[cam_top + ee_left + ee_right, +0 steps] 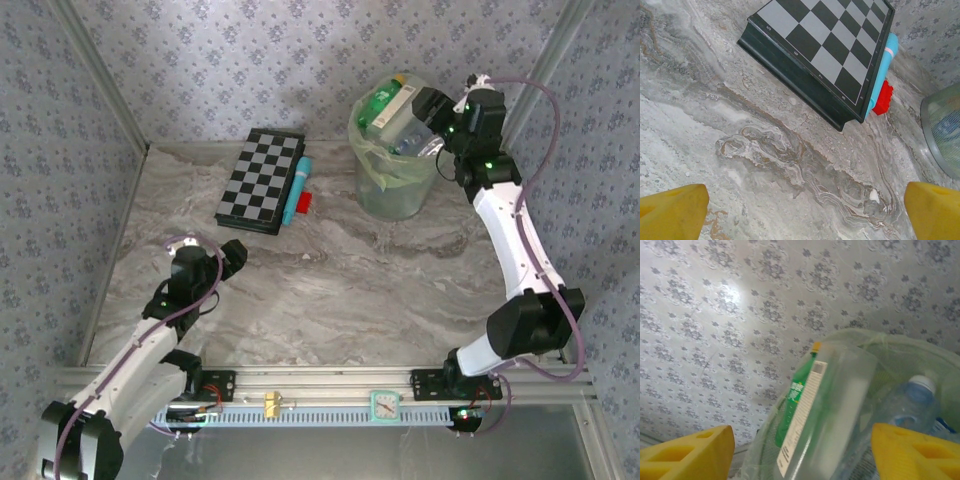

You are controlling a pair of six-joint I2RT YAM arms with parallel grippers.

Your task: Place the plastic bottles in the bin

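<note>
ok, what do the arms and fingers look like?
Both the left arm and right arm have white links, black joint housings, small green lights and a lilac cable looped along each. The fingers are blocky yellow plastic; the right ones show moulded recesses.

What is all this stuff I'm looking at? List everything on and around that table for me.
round pale-green translucent bin: one, pale green with a thin bag lining, far right of the table
plastic bottles: several, exact count hidden, clear and green, piled in the bin up past its rim
black-and-white checkerboard: one, far middle, left of the bin
long cyan tube: one, cyan, along the checkerboard's right edge
small red block: one, red, beside the tube's right side
grey marbled table: one, grey, under everything
small square dial: one, pale teal, on the near rail
left gripper: one, yellow fingers, open, over bare table near left
right gripper: one, yellow fingers, open, above the bin's bottles
</note>
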